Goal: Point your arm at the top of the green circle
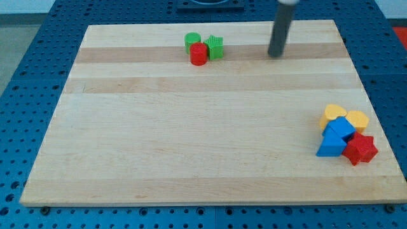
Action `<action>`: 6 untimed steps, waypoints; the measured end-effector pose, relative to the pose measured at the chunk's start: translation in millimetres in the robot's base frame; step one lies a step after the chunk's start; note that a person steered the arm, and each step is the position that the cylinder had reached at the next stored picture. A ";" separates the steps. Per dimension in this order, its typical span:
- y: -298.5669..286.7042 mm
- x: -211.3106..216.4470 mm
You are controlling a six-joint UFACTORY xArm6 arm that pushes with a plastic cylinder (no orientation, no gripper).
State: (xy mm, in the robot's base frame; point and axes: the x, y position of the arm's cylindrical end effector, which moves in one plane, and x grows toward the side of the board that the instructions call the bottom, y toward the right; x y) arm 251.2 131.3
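Observation:
The green circle [192,41] is a short green cylinder near the view's top, left of centre, on the wooden board [191,140]. It touches a red cylinder [199,54] just below and to its right, and a green star-like block [215,47] stands right of that. My tip [275,55] is the lower end of the dark rod. It is at the view's top, well to the right of the green circle and about level with the red cylinder, touching no block.
A cluster sits at the view's right edge: two yellow blocks [334,114] [357,119], a blue block [342,128], a blue triangle [330,146] and a red star [360,148]. The board lies on a blue perforated table [25,76].

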 end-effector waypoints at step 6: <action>-185.0 -51.6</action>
